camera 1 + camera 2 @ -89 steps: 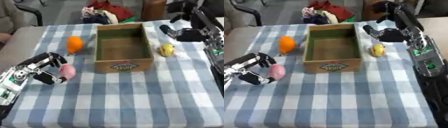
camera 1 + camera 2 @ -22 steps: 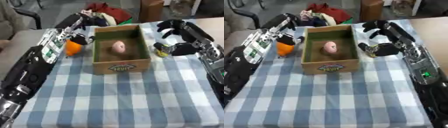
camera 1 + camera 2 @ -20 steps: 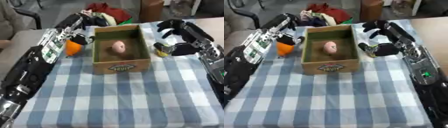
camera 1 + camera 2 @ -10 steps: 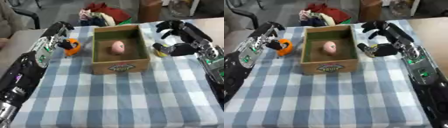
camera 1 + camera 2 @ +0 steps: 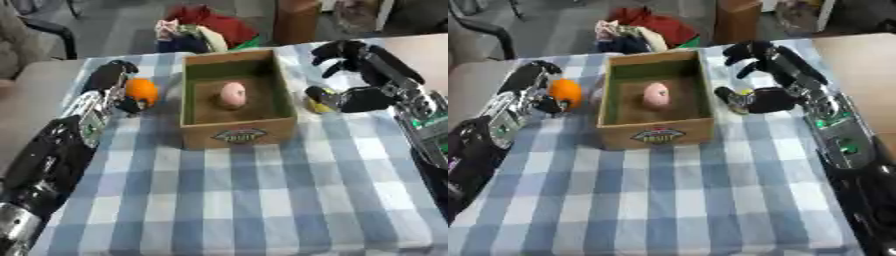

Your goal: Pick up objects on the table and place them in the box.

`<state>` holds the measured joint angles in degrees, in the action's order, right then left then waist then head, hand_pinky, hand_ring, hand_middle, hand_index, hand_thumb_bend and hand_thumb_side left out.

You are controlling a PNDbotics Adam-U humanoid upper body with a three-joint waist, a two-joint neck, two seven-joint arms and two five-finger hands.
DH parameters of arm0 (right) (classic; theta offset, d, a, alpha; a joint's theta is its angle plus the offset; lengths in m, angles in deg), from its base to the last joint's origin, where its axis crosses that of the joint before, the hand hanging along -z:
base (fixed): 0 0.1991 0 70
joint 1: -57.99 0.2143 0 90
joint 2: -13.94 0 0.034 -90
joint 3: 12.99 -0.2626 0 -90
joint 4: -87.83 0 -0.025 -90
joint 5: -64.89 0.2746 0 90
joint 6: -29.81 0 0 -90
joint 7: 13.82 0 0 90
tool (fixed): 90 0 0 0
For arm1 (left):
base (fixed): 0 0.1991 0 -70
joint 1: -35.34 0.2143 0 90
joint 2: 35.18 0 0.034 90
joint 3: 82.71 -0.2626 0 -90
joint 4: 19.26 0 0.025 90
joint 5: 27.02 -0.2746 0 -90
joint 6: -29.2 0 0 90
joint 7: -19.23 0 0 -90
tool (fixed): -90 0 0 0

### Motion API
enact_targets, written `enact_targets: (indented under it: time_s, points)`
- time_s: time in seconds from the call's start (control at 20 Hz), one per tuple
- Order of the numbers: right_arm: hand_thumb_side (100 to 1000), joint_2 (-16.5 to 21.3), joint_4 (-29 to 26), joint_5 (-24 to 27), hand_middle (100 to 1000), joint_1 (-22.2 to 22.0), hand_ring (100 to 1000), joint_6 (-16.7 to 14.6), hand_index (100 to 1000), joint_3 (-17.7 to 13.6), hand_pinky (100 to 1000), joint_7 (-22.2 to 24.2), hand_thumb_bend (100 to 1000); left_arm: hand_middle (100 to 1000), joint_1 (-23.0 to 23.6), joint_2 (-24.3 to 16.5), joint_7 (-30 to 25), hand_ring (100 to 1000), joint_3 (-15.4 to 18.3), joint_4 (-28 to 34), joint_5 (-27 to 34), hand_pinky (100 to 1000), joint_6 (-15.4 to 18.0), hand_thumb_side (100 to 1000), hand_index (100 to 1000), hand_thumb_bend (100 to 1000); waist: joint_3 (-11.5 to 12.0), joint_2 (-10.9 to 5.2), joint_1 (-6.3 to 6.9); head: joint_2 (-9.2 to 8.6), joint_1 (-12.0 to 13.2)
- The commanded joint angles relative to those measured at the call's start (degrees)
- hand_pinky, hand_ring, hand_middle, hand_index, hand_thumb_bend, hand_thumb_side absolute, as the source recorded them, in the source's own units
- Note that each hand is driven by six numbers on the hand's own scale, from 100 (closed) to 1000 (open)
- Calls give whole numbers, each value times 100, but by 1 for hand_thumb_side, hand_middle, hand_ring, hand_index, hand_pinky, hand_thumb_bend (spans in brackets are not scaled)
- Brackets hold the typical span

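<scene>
An open cardboard box [image 5: 236, 134] stands mid-table with a pink rounded object [image 5: 232, 94] lying inside it. Left of the box sits an orange [image 5: 142, 90]. My left hand [image 5: 107, 79] stands open beside it on the left, fingers over its top and thumb under its near side. Right of the box lies a small yellow object [image 5: 318, 103], partly hidden. My right hand [image 5: 779, 65] arches over it with fingers spread, and the thumb rests beside it without closing.
The table has a blue and white checked cloth [image 5: 262, 200]. A pile of clothes [image 5: 203, 27] and a brown carton [image 5: 296, 20] lie past the far edge. A wooden surface [image 5: 859, 55] is on the right.
My left hand has moved beside the orange and not yet closed on it. The right hand has stayed by the yellow object.
</scene>
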<state>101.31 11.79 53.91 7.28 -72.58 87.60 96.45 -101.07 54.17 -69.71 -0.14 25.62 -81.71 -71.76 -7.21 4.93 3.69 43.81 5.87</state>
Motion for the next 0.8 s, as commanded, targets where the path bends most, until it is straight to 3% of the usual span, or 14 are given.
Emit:
enact_targets:
  time_s: [0.05,0.15,0.2,0.25,0.3,0.55,0.8]
  points:
    - [217,56,-87,21,649,86,808,-7,793,-48,642,1,417,620,-133,-95,-32,515,61,-52,-238,624,17,100,751,385,-5,-75,-29,-32,-7]
    - [218,52,-86,24,649,85,808,-6,793,-47,642,2,416,542,-145,-90,-24,464,89,-31,-339,599,17,100,696,331,0,-77,-28,-37,-8]
    - [218,51,-85,24,649,83,808,-6,793,-47,642,2,416,468,-153,-90,37,413,108,6,-365,576,8,100,622,276,4,-78,-27,-38,-9]
    - [218,51,-84,24,649,80,808,-5,793,-49,642,1,416,429,-154,-89,117,397,125,42,-370,568,-6,100,566,143,7,-79,-27,-39,-11]
    - [218,51,-83,23,649,80,808,-5,793,-49,642,1,416,412,-157,-91,209,391,138,79,-359,562,-23,100,543,249,9,-80,-26,-39,-12]
    - [218,53,-77,22,649,84,808,-7,793,-48,642,3,417,359,-181,-75,629,356,128,427,38,546,-39,100,475,217,18,-83,-26,-40,-14]
    - [219,29,-70,21,649,94,809,-15,793,-34,643,26,417,373,-357,-82,441,371,-297,1333,586,553,290,100,485,220,14,-88,-16,-48,13]
